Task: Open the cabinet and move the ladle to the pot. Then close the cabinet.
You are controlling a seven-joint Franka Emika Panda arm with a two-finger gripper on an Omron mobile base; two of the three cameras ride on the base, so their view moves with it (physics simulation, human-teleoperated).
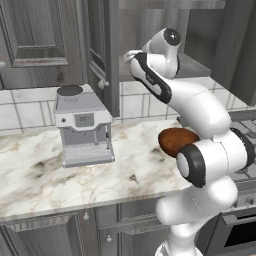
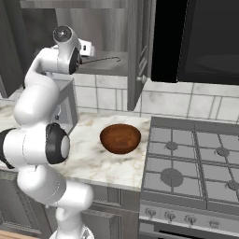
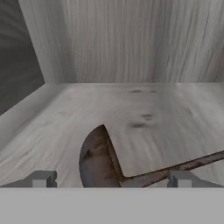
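— How many of each thing do you have before you?

— You have one ladle (image 3: 98, 159), one cabinet (image 2: 133, 51) with both doors swung open, one reddish-brown wooden bowl (image 2: 120, 138) and one grey coffee machine (image 1: 84, 126), both standing on the marble tabletop (image 1: 45, 175). There is also one gas stove (image 2: 196, 158) to the right of the bowl and one black microwave (image 2: 200, 39) above it.

— What is hidden or hard to make out?

— In the left base view the arm covers the right half of the bowl. In the right base view the ladle's bowl is behind the arm; you see just its thin handle.

— How does the ladle look, and where is it?

— It is dark with a round cup and a thin rusty handle, and it lies on the pale cabinet shelf, handle pointing right. Your claw (image 3: 109, 178) is spread wide, one fingertip (image 3: 41, 179) on each side of the cup, gripping nothing.
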